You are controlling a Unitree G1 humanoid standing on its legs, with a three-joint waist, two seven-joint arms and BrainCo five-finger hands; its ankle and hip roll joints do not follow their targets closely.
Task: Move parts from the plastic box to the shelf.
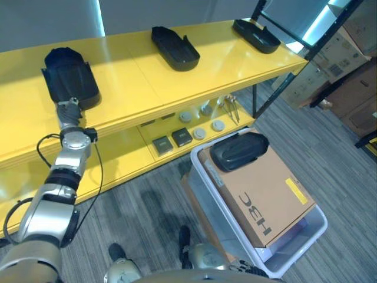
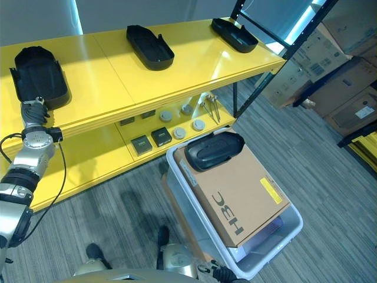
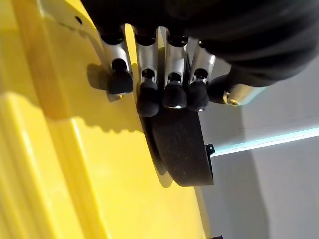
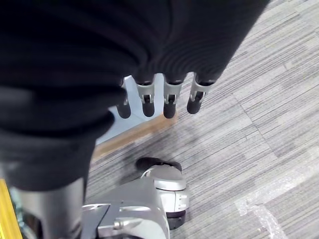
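Left hand (image 3: 164,74) had fingers curled over the black tray's (image 1: 69,76) rim on the shelf (image 1: 135,82); looked light, stiff, best gripped by its edge. Right hand (image 4: 159,97) hung relaxed, empty.

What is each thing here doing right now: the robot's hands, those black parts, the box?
Left hand: fingers curled on the left black part, which rests on the top shelf.
Right hand: open, hanging over the floor.
Two other black parts: lying on the shelf.
Plastic box: holds a cardboard box, a black part on top.

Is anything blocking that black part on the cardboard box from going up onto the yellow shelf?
Nothing visible does. The black part lies uncovered on the cardboard box, and the yellow shelf has bare stretches between the parts already there.
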